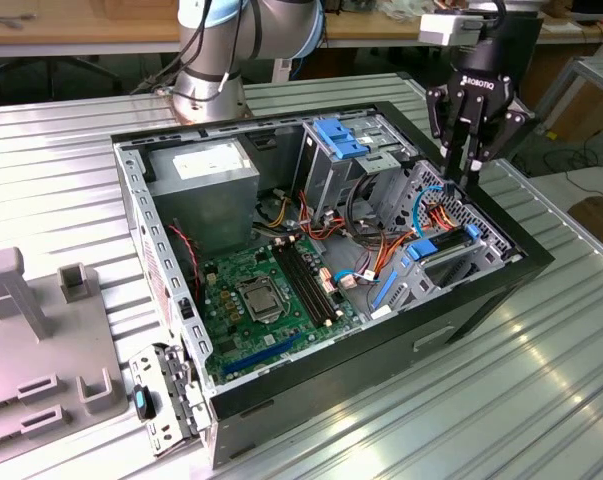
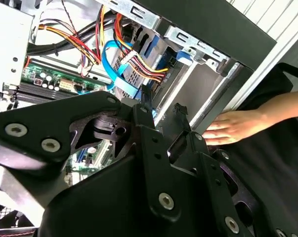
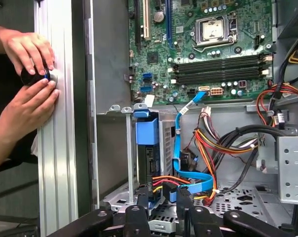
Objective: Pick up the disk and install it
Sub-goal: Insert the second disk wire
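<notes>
Hovering over the case's [image 1: 501, 285] drive corner, gripper [image 1: 466, 165] fingers apart, holding nothing; disk [image 3: 148, 148] sitting upright in the bay [image 1: 451, 262]; probably worth dropping straight, dodging cables [image 3: 208, 148]; minding those hands [image 3: 27, 74] too.

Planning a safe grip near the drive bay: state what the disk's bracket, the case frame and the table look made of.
The disk bracket: bright blue, smooth and matte, likely molded plastic. The case frame: bare grey sheet metal, perforated and folded at the edges. The table: silvery ribbed slats with a soft sheen, probably aluminium.
</notes>
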Robot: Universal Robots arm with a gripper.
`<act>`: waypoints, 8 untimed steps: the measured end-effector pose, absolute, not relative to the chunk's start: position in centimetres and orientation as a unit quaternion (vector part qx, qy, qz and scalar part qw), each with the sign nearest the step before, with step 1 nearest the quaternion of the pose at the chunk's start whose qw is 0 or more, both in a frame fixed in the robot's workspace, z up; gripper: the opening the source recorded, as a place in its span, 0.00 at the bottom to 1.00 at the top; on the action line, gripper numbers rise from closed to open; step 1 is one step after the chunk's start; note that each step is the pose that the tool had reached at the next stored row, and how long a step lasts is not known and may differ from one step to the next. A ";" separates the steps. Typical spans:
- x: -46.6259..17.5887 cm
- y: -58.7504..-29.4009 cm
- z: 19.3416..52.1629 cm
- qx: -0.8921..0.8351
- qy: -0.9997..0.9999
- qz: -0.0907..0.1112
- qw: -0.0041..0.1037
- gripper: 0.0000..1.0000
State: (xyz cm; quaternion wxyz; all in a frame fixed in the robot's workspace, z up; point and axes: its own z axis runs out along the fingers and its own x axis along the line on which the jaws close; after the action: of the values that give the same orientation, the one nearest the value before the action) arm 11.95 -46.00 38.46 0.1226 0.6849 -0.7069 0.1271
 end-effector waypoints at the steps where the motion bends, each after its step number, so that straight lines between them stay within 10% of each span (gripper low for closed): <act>1: 12.0 -45.9 38.4 0.685 -0.707 0.127 0.123 0.36; 8: 12.0 -45.3 38.0 0.685 -0.707 0.127 0.123 0.36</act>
State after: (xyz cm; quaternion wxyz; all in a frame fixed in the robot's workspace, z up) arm 11.96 -45.35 37.98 0.1227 0.6849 -0.7068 0.1272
